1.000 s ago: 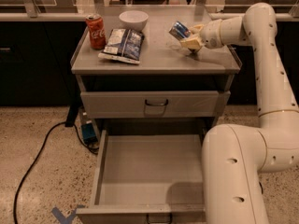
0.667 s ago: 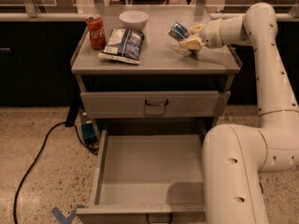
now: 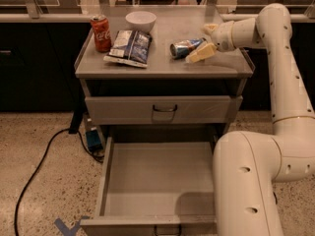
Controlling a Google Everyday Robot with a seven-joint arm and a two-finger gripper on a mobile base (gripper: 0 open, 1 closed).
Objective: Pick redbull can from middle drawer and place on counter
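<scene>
I see a grey cabinet tabletop (image 3: 162,68) on a speckled floor (image 3: 44,181), with dark cabinets behind. A red can (image 3: 101,32), bowl (image 3: 141,20) and bag (image 3: 129,47) crowd its left; the front edge is open. The drawer (image 3: 157,176) is pulled out below. The can (image 3: 184,48) lies on its side right of centre, silver top pointing left. My tool (image 3: 205,41) is at its right end, fingers spread.

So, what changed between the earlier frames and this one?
The redbull can came down from where it was held and now lies on its side on the counter. The gripper, over the counter's right side, has opened, its fingers either side of the can's right end. The Coca-Cola can, bowl, snack bag and open, empty middle drawer stayed put.
</scene>
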